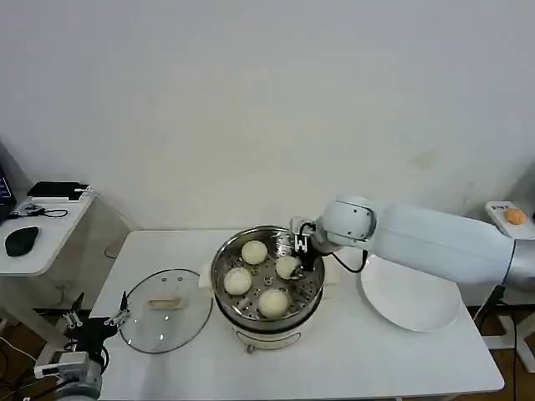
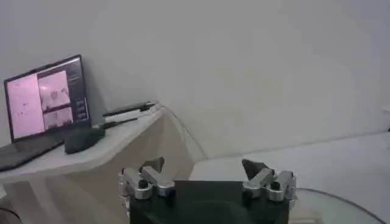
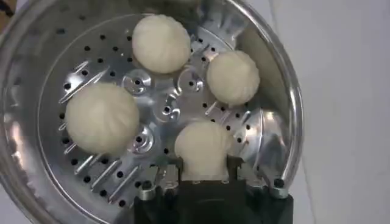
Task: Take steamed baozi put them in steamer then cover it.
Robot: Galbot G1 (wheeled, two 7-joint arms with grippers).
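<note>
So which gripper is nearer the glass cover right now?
Left. The left gripper sits open at the cover's outer edge; the right gripper is over in the steamer, around a baozi.

A plain white wall [image 1: 267, 100] rises behind the white table [image 1: 401, 359], and to the left a curved white side desk [image 1: 42, 242] carries a laptop [image 2: 42, 106] and a black mouse [image 1: 21, 241].

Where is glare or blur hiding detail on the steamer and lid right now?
Right wrist view: bright glare streaks the steamer wall and tray, yet all four baozi read clearly, one between the right claw fingers. Head view: the lid shows faint reflections. Left wrist view: the left claw is sharp, the laptop screen washed out.
</note>
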